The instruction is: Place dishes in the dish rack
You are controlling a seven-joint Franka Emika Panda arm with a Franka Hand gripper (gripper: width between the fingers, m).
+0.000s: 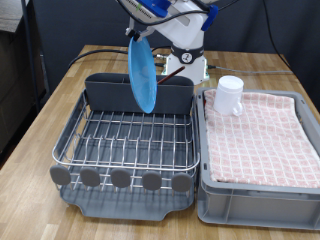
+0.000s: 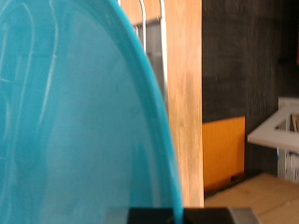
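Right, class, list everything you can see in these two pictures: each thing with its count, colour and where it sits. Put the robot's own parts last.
plate: one, bright blue, held on edge in the air above the back of the dish rack; it fills most of the wrist view.
mug: one, white, standing on the checked cloth at the bin's far corner.
dish rack: one, silver wire grid on a dark grey tray, on the exterior view's left.
bin: one, light grey, at the exterior view's right.
checked cloth: one, pink and white, lining the bin.
table: one, wooden, under everything.
gripper: one, at the plate's top edge, gripping it.
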